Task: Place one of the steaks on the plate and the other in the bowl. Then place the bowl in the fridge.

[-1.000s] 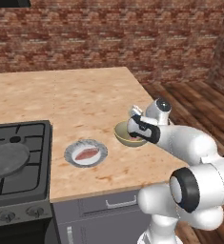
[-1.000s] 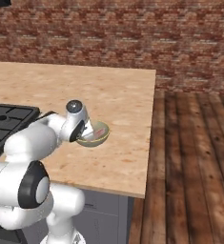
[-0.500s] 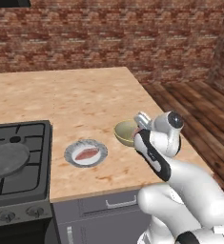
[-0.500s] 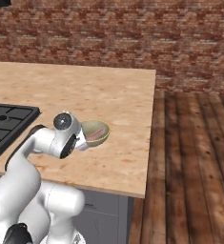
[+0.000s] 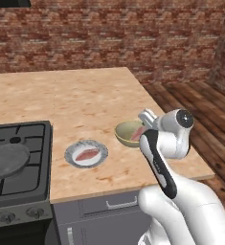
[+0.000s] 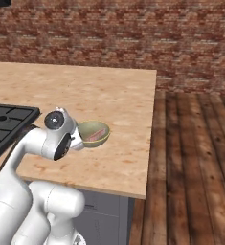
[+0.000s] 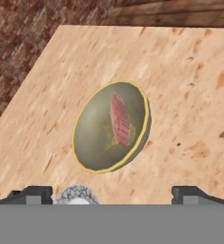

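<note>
The end effector (image 7: 106, 193) is spread wide and holds nothing, its fingertips (image 7: 30, 193) far apart above the wooden tabletop (image 7: 189, 95). Just ahead sits the bowl (image 7: 96, 138), upright, with one steak (image 7: 120, 119) lying inside it. Beside the bowl, the plate (image 5: 72, 154) carries the other steak (image 5: 87, 154). Further left is the stove (image 5: 35, 167).

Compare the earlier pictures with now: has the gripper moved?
Yes. The gripper has pulled back from the bowl toward the counter's front edge, while the bowl stays put beside the plate.
</note>
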Motion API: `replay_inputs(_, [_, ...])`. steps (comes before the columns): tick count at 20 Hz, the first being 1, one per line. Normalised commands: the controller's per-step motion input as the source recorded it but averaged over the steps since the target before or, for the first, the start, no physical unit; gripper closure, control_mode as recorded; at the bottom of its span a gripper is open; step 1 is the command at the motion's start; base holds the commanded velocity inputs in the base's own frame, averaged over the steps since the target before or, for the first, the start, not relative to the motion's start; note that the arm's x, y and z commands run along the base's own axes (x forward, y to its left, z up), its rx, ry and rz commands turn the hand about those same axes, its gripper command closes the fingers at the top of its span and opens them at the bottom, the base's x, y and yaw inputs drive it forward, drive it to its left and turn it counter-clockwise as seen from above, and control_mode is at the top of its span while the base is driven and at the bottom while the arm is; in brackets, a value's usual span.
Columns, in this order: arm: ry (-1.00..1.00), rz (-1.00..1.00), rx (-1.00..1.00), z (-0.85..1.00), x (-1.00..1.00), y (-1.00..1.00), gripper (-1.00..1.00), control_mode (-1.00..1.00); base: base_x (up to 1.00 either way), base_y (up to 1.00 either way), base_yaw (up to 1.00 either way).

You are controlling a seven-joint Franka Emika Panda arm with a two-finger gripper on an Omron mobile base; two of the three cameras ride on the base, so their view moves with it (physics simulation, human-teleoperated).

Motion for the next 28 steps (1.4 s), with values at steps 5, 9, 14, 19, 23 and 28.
replay_inputs(5, [0.17,0.00,-0.01,0.05,-0.51,0.00,-1.00,-1.00,0.00,0.00,0.00])
replay_inputs(9, [0.19,0.01,-0.03,0.00,-0.53,0.00,-1.00,-1.00,0.00,0.00,0.00])
replay_inputs(14, [0.03,0.04,0.00,0.00,-0.55,0.00,-1.00,-1.00,0.00,0.00,0.00])
replay_inputs(19, [0.00,0.03,0.00,0.00,-0.46,0.00,-1.00,-1.00,0.00,0.00,0.00])
replay_inputs(23, [0.00,0.00,0.00,0.00,0.00,0.00,-1.00,1.00,-0.45,0.00,-0.04])
replay_inputs(28, [0.00,0.00,0.00,0.00,0.00,0.00,-1.00,1.00,-0.30,0.00,-0.23])
